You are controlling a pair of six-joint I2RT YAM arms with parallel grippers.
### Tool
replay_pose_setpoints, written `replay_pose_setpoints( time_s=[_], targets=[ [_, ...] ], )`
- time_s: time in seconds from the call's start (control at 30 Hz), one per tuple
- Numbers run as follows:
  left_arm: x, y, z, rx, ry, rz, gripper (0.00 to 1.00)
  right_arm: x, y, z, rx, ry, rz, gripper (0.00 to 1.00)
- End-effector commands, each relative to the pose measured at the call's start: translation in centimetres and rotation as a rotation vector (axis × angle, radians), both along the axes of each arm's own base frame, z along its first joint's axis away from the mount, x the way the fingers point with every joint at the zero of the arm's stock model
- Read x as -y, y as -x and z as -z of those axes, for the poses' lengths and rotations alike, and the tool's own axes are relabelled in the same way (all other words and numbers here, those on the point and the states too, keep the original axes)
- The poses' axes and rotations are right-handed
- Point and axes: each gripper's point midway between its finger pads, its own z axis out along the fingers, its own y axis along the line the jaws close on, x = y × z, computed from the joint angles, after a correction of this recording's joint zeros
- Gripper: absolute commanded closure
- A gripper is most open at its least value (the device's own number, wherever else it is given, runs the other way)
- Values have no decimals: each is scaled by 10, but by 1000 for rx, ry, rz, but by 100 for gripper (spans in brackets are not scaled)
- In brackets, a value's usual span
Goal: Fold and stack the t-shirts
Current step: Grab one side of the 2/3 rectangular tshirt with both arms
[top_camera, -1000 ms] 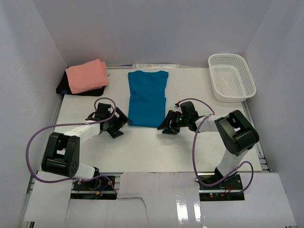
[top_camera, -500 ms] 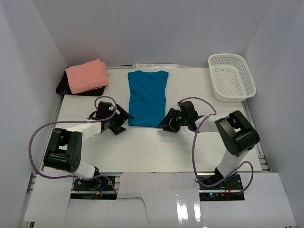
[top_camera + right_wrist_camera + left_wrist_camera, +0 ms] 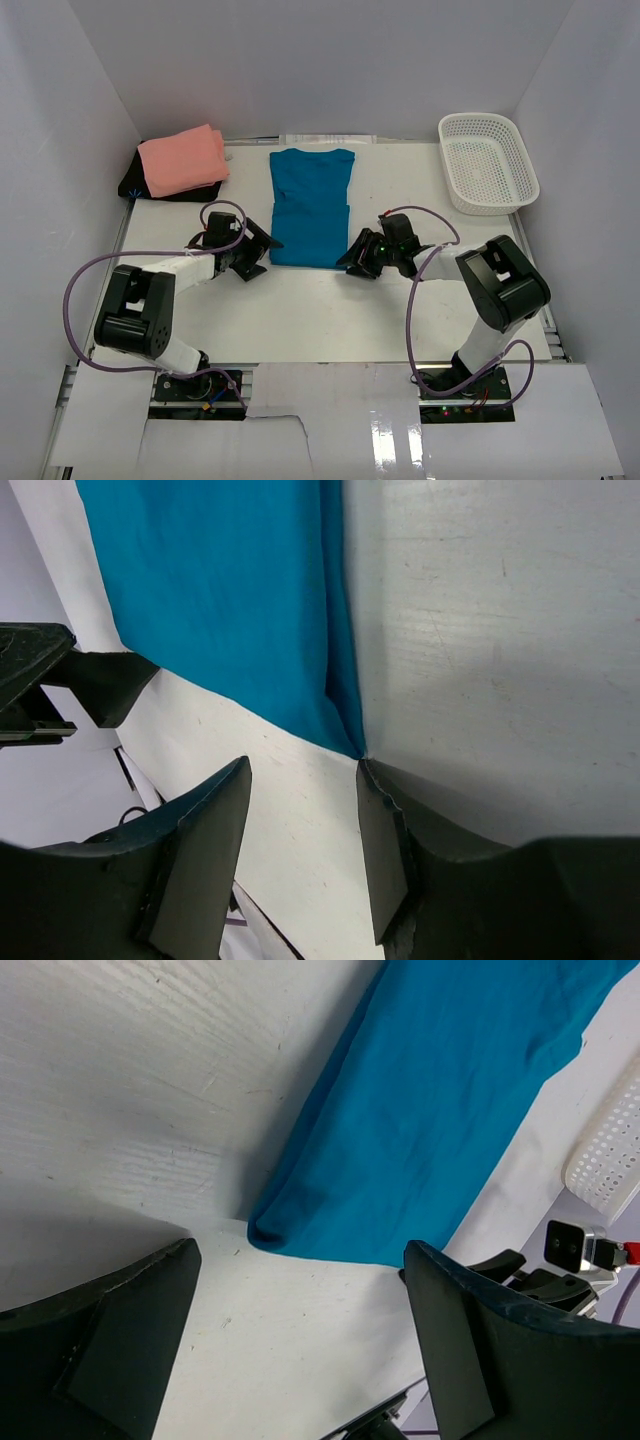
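A blue t-shirt, sleeves folded in, lies flat as a long strip in the middle of the table. My left gripper is open, low on the table beside the shirt's near left corner. My right gripper is open beside the near right corner, one fingertip touching that corner. Neither holds cloth. A folded pink t-shirt rests on a folded black one at the back left.
A white plastic basket stands at the back right. White walls close in the table on three sides. The right gripper shows beyond the shirt in the left wrist view, and the left gripper shows in the right wrist view.
Both grippers have moved slightly toward the back of the table, by the shirt's near corners. The shirt has not moved.
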Motion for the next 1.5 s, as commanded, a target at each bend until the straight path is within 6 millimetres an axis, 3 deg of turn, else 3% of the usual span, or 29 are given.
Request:
replay_pose_setpoints(
  time_s=[0.0,0.13,0.37,0.6,0.83,1.1,1.27,1.47],
  targets=[
    [-12,6,23,-59,-75,-19,5,8,-12,15,2,65,53,47],
    [-11,5,24,-63,-77,-18,7,7,-16,26,-13,74,53,51],
    [-14,5,25,-61,-88,-22,7,13,-17,27,0,93,77,62],
    [-15,9,29,-72,-93,-22,8,15,-15,27,1,95,70,92],
    [-18,16,36,-98,-97,-35,15,10,-18,25,1,80,55,92],
    [-13,22,48,-133,-74,-19,34,8,-19,22,6,76,45,92],
    [-11,22,51,-136,-66,-9,39,9,-17,20,10,75,44,92],
    [-11,23,52,-138,-67,-7,59,9,-17,20,12,75,43,92]
  ],
)
